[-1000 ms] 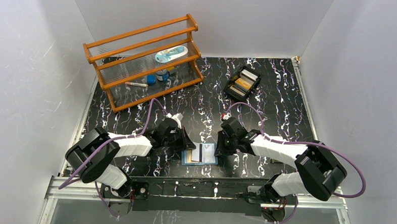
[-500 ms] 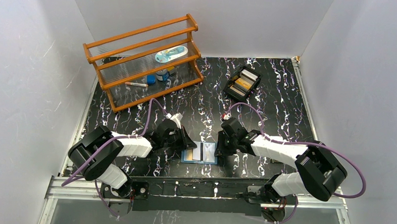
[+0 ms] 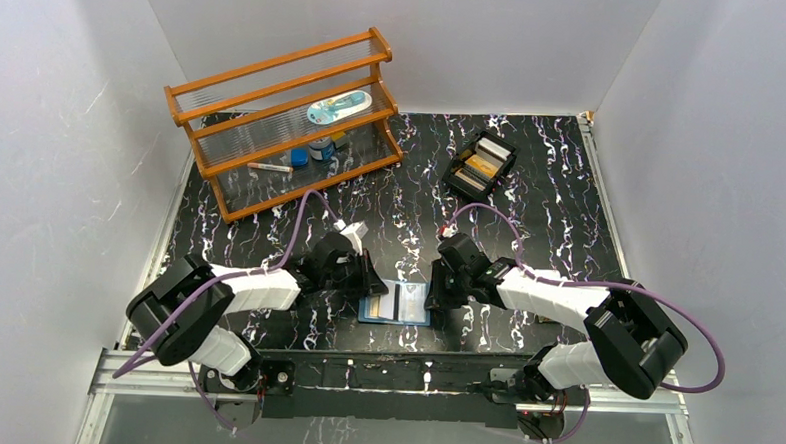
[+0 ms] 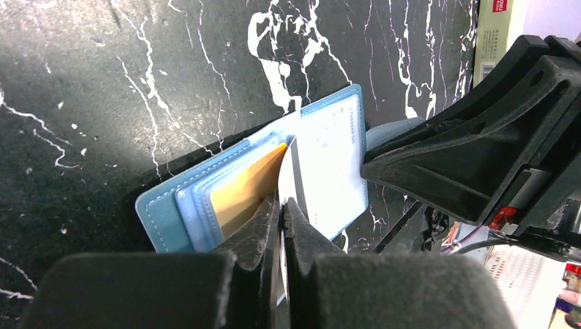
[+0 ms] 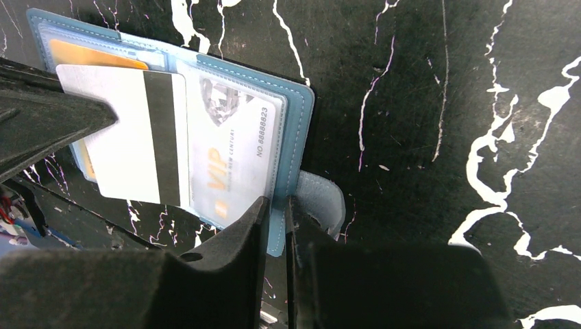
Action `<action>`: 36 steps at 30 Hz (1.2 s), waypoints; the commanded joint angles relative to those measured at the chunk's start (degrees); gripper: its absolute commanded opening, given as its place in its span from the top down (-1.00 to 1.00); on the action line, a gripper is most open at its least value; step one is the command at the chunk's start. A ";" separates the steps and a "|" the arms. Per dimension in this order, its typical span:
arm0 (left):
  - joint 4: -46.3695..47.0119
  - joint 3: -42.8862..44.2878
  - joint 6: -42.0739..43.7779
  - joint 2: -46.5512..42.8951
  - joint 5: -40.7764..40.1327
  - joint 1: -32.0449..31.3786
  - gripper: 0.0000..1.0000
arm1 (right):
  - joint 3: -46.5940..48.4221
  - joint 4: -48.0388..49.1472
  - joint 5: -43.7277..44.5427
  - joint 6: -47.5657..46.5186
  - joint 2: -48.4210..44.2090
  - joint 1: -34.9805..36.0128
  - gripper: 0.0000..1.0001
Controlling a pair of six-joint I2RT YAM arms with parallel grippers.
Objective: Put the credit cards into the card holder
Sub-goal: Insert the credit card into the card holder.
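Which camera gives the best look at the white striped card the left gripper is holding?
Right wrist: the white card shows nearly full-face, stripe included, over the card holder. Left wrist sees it pinched nearly edge-on in the left gripper; the top view shows only a sliver.

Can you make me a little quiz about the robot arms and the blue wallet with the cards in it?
1. True or false: the card holder lies open on the table.
2. What does the left gripper pinch?
A. an orange card
B. a white card with a black stripe
C. the snap tab
3. Fill in: the gold word printed on the card behind the clear window is ___.

Key: 1 true. 2 B. 3 VIP.
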 commanded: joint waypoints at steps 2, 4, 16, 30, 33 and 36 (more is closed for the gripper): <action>-1.61 0.45 2.72 3.90 0.79 -0.20 1.00 | -1.79 0.21 -0.77 0.02 2.48 0.63 0.55; -0.52 0.49 2.56 4.86 0.69 -0.22 1.00 | -1.76 0.24 -0.78 0.10 2.59 0.63 0.55; -3.86 0.64 4.54 5.03 -5.62 -0.22 1.00 | -1.96 -0.10 -0.79 0.02 1.98 0.63 0.55; 6.97 -1.32 -4.74 10.09 -2.17 -1.41 1.00 | -2.80 0.59 -1.00 1.20 1.87 0.63 0.56; 7.12 -1.55 -5.21 9.64 -2.55 -2.02 1.00 | -3.25 0.59 -0.73 1.69 1.27 0.63 0.56; 6.79 -1.48 -6.53 8.98 -2.58 -2.53 0.93 | -3.46 0.90 -0.55 2.49 0.82 0.62 0.56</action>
